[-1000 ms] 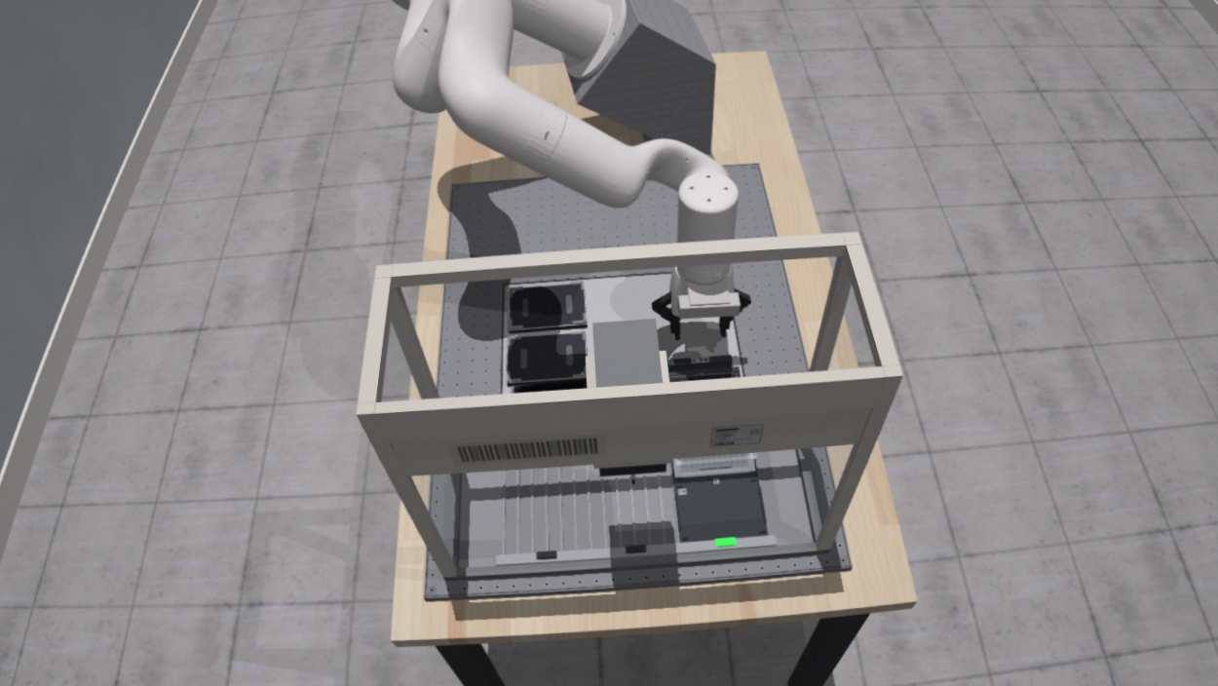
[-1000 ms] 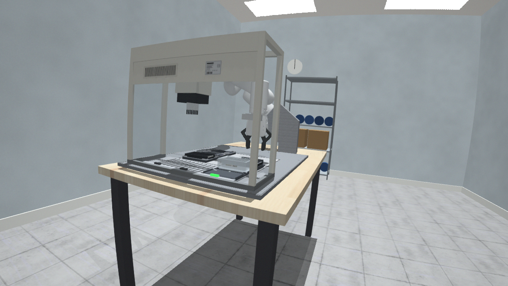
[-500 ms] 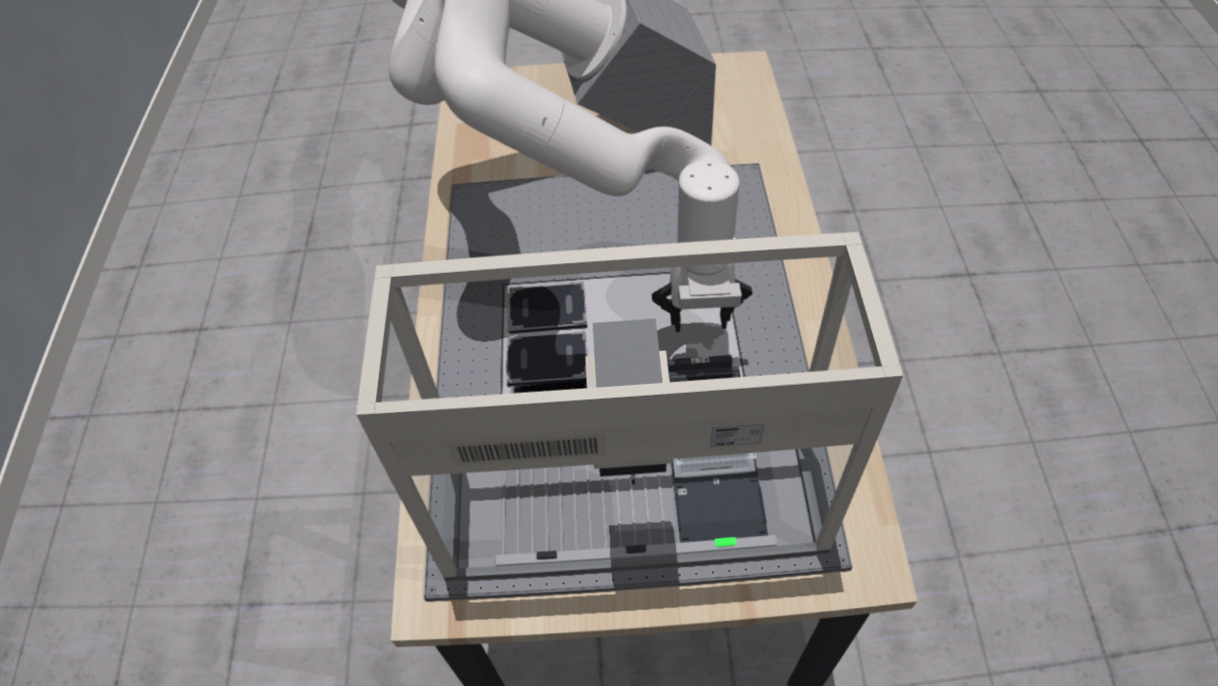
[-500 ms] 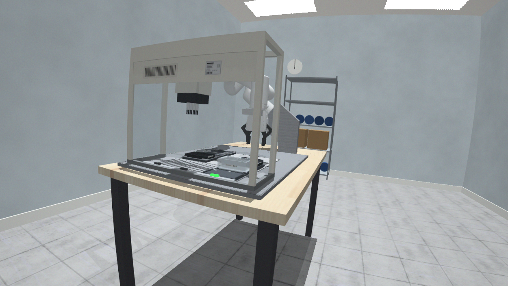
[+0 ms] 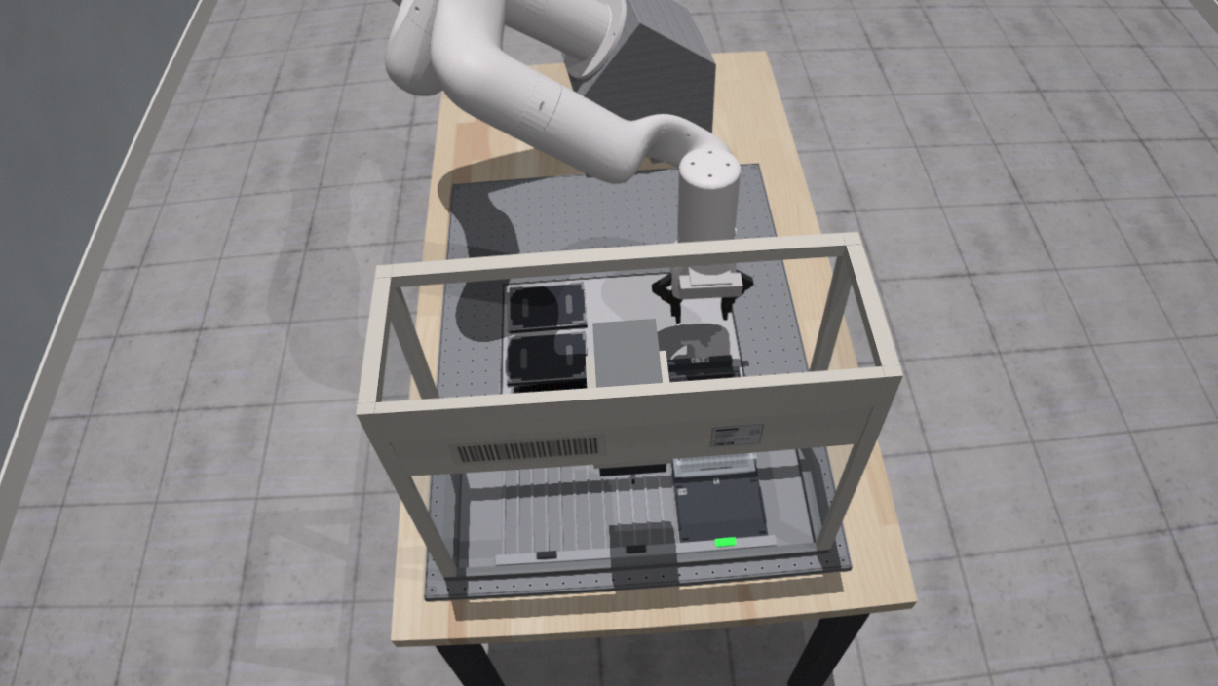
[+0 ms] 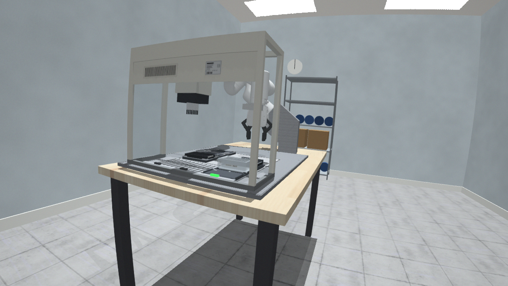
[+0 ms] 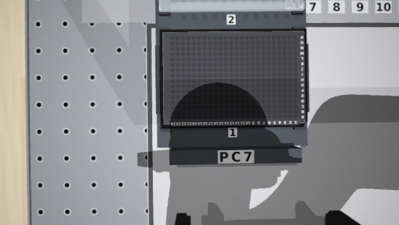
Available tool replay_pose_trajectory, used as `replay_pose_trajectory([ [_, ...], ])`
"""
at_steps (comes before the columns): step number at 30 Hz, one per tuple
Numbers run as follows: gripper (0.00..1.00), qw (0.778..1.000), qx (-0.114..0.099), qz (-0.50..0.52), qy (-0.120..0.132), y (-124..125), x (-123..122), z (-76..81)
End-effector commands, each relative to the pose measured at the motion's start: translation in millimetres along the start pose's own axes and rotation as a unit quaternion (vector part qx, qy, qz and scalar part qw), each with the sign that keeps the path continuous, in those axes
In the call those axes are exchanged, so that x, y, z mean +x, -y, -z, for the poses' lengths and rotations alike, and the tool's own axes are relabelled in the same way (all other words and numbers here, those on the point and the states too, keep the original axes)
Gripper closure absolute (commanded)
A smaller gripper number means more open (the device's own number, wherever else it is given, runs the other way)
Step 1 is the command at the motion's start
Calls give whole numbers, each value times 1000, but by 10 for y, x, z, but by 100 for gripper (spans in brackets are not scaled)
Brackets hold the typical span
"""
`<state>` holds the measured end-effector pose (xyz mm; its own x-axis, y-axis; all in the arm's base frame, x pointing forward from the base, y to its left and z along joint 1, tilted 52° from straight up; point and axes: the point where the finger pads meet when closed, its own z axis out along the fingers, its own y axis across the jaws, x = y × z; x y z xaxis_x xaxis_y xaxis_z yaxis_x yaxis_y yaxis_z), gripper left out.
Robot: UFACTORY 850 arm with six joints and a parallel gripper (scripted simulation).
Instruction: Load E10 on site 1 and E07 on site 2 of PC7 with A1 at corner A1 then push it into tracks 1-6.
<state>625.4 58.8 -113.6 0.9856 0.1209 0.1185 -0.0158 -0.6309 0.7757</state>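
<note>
The dark carrier PC7 (image 7: 236,156) lies in the rails with its right edge just left of the track number 7 (image 7: 312,7). The 384-well plate E10 (image 7: 233,77) sits flat on site 1, with its row A and column 1 at the lower right in the wrist view. The pale deep-well block E07 (image 7: 230,4) sits on site 2, and it also shows in the exterior view (image 6: 236,162). The green lamp (image 5: 726,540) behind the carrier is lit. My gripper (image 5: 703,298) is open and empty, raised above the apron near the carrier's handle.
The beige instrument frame (image 5: 626,400) spans the rails, with a pipetting head (image 6: 192,99) hanging inside. Three dark nests (image 5: 545,332) stand beside the apron. A dark plate (image 6: 203,154) sits in the nest nearest the frame. Perforated baseplate (image 7: 80,112) lies left of the carrier.
</note>
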Motion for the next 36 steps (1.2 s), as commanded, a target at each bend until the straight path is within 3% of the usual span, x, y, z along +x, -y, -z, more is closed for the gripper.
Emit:
replay_pose_trajectory([
  [1, 18, 1000, 0, 0, 0, 1, 4, 61],
  [30, 18, 1000, 0, 0, 0, 1, 4, 512],
  [36, 18, 1000, 0, 0, 0, 1, 4, 515],
])
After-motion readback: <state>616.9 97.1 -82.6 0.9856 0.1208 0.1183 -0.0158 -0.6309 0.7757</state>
